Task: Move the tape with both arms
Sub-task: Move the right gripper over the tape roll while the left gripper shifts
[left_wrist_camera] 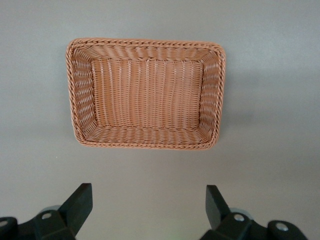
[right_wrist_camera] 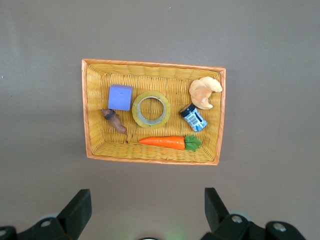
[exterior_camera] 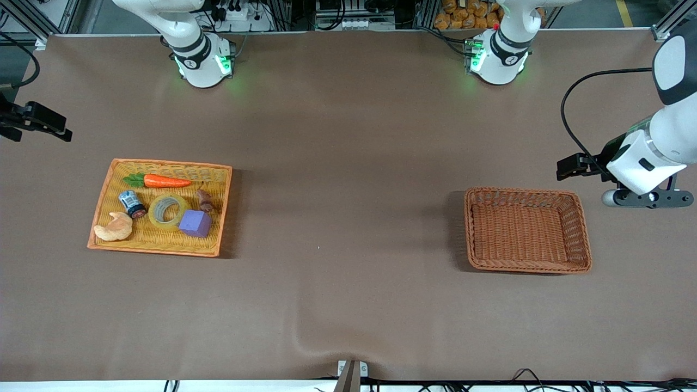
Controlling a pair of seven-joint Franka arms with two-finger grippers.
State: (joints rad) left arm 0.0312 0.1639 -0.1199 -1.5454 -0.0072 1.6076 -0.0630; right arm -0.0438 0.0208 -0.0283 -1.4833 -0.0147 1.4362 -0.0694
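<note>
One yellow translucent tape [exterior_camera: 169, 210] ring, flat, wide centre hole, in tray [exterior_camera: 109, 179].

R gripper [exterior_camera: 38, 122] & L arm [exterior_camera: 661, 136] cut off by frame.

A wide surface [exterior_camera: 348, 228] is covered in plain brown sheeting, evenly lit from above. Aluminium framing [exterior_camera: 49, 16] and cabling [exterior_camera: 337, 16] are seen along its farthest edge, and loose cables [exterior_camera: 523, 375] along its nearest edge.

Yellow see-through tape ring [exterior_camera: 166, 211], purple foam cube [exterior_camera: 195, 223], orange carrot with green leaves [exterior_camera: 159, 181], all in a yellow-orange woven tray [exterior_camera: 163, 166]; brown wicker basket [exterior_camera: 527, 265], plain brown desk [exterior_camera: 348, 299].
</note>
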